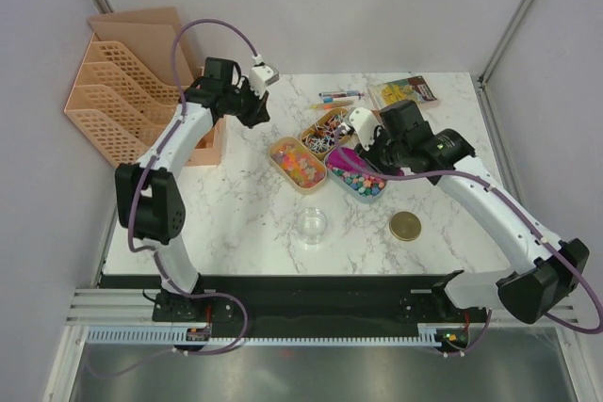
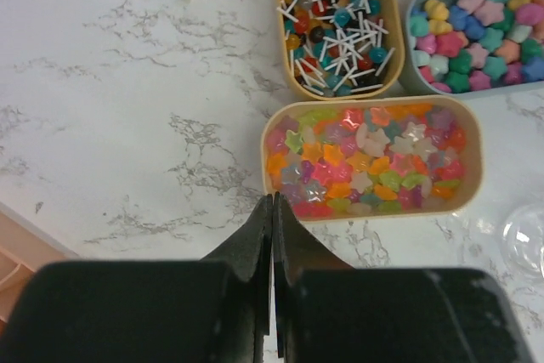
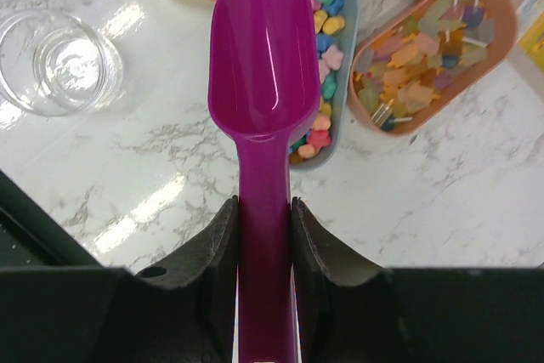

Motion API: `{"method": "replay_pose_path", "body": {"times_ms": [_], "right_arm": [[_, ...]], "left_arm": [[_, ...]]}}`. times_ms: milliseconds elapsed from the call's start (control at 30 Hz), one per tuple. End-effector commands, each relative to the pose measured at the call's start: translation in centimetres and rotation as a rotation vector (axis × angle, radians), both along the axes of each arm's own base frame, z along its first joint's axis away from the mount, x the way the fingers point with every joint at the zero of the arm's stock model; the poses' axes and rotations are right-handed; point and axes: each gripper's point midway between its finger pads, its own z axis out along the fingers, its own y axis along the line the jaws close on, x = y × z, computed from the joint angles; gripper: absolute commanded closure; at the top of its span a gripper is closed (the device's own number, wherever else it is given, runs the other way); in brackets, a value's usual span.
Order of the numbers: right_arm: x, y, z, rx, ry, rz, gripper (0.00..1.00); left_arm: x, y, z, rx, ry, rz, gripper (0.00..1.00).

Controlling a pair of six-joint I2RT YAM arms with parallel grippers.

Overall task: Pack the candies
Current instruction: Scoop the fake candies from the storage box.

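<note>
- The right gripper (image 3: pixel 263 210) is clamped on the handle of a magenta scoop (image 3: pixel 259 57). The scoop's empty bowl hangs over a grey-blue tray (image 3: pixel 346 82).
- That tray holds pastel candies (image 3: pixel 327 40): small chunks in pink, yellow, blue and green.
- The left gripper (image 2: pixel 272 210) has its jaws pressed together on nothing, poised high above the table, clear of a tan tray (image 2: pixel 374 212).
- The tan tray is full of star candies (image 2: pixel 365 155), glossy orange, pink and yellow.
- Beyond it, stick sweets (image 2: pixel 331 23) fill a third tray (image 2: pixel 393 48), touching its neighbours.
- Bare marble table (image 2: pixel 127 125) lies to the left of the trays.
- A glass bowl (image 3: pixel 64 61) stands apart from the trays, near the scoop.
</note>
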Motion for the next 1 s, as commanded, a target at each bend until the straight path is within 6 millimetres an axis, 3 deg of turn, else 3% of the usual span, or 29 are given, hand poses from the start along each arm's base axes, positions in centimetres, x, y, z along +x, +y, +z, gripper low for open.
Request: {"method": "replay_pose_path", "body": {"times_ms": [0,33,100,267,467,667,967], "right_arm": [[-1.5,-1.2,0.4,0.028,0.094,-0.074,1.00],[-1.4,-1.5,0.2,0.028,0.105,-0.092,1.00],[-0.8,-2.9,-0.3,0.033,0.128,-0.155,1.00],[0.7,-5.6,-2.2,0.031,0.190,-0.269,1.00],[1.1,-5.7,-2.4,0.035,0.217,-0.271,1.00],[0.2,-6.0,-3.5,-0.010,0.294,-0.249,1.00],[-1.5,-7.4,-4.3,-0.055,0.319,-0.262,1.00]], "left_arm": [[3.4,-0.6,1.7,-0.007,-0.025,0.121,0.98],[4.2,-0.6,0.6,0.019,-0.014,0.144,0.98],[4.8,-1.1,0.8,0.036,-0.032,0.150,0.98],[6.3,-0.8,-1.0,0.080,-0.027,0.195,0.98],[7.7,-0.7,-2.8,0.117,-0.019,0.212,0.98],[7.0,-0.9,-5.0,0.121,0.034,0.202,0.98],[5.3,-2.1,-5.1,0.080,0.060,0.181,0.98]]}}
